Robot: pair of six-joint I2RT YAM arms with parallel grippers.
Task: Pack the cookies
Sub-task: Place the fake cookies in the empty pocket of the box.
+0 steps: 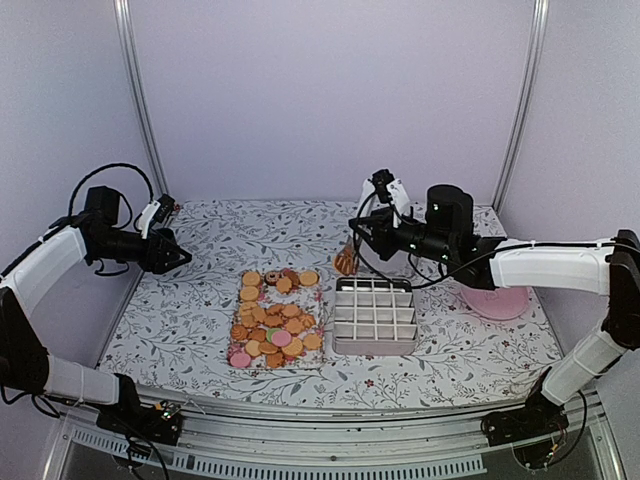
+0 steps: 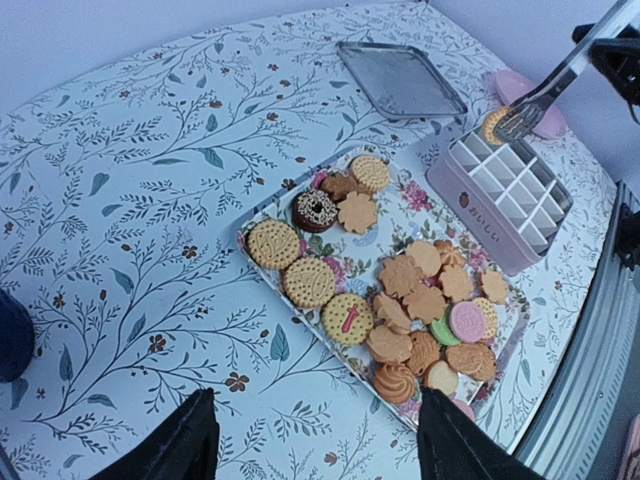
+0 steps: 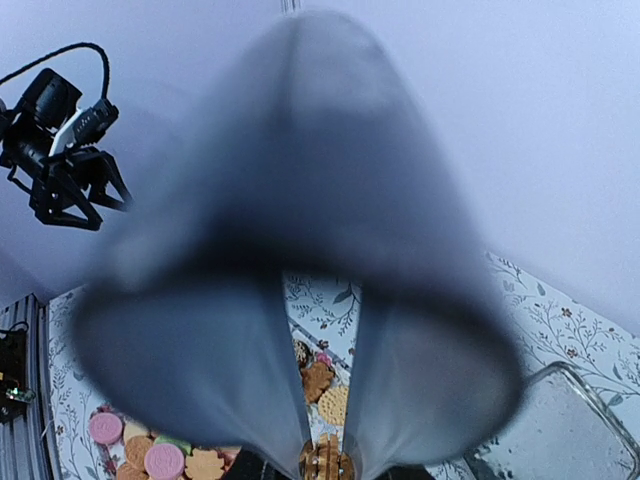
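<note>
Over the box [image 1: 375, 346] corner, my right end effector [image 1: 368, 228] clamps tongs [image 2: 555, 82] seemingly pinching a cookie [image 2: 492, 126]; a weak grip drops it.

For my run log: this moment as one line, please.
left fingers open, empty | tongs hold cookie near divided box | many cookies on tray

On the table [image 1: 180, 320], a tray [image 2: 415, 195] lies at the centre, with the cookies [image 1: 275, 318] spread across it. A divided box [image 1: 375, 315] sits just beside the tray at its 3 o'clock. A round plate [image 1: 497, 302] stands near the box, at its 3 o'clock. A flat lid [image 2: 400, 80] lies at about 1 o'clock from the box, behind the plate. Over the box's 11 o'clock corner, tongs [image 2: 545, 95] in the right gripper [image 1: 360, 226] hold one cookie [image 1: 345, 262]. The left gripper [image 1: 183, 257] hovers at 10 o'clock from the tray, well apart.
</note>
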